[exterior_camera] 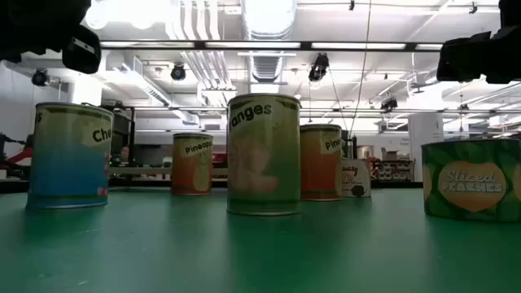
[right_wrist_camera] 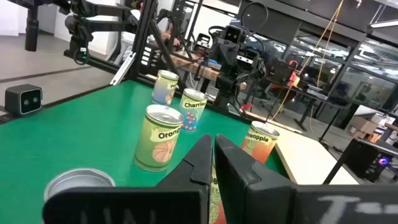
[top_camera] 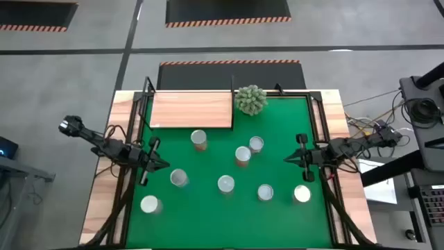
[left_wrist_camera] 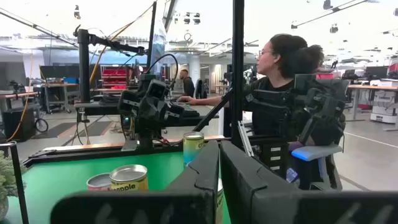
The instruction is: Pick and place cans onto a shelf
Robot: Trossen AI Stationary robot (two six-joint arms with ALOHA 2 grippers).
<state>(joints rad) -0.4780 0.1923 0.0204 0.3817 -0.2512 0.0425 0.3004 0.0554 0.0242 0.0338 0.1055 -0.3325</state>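
Several cans stand upright on their bases, scattered over the green mat [top_camera: 208, 215]; one [top_camera: 199, 139] is just in front of the shelf. Others show in the low view, such as an oranges can [exterior_camera: 263, 155]. The shelf [top_camera: 191, 110], a pale wooden board, lies flat at the mat's far left. My left gripper [top_camera: 165, 165] is shut and empty over the mat's left side, pointing right, beside a can [top_camera: 179, 178]. My right gripper [top_camera: 286, 160] is shut and empty over the mat's right side, pointing left, near a can [top_camera: 302, 194]. Their shut fingers show in the wrist views [left_wrist_camera: 219, 167] [right_wrist_camera: 213, 149].
A spiky grey-green plant ball [top_camera: 250, 99] sits at the far edge by the shelf's right end. Black frame rails [top_camera: 139, 125] run along both sides of the mat. A person [left_wrist_camera: 280, 74] sits beyond the table. A small camera box [right_wrist_camera: 23, 99] stands on the mat's near edge.
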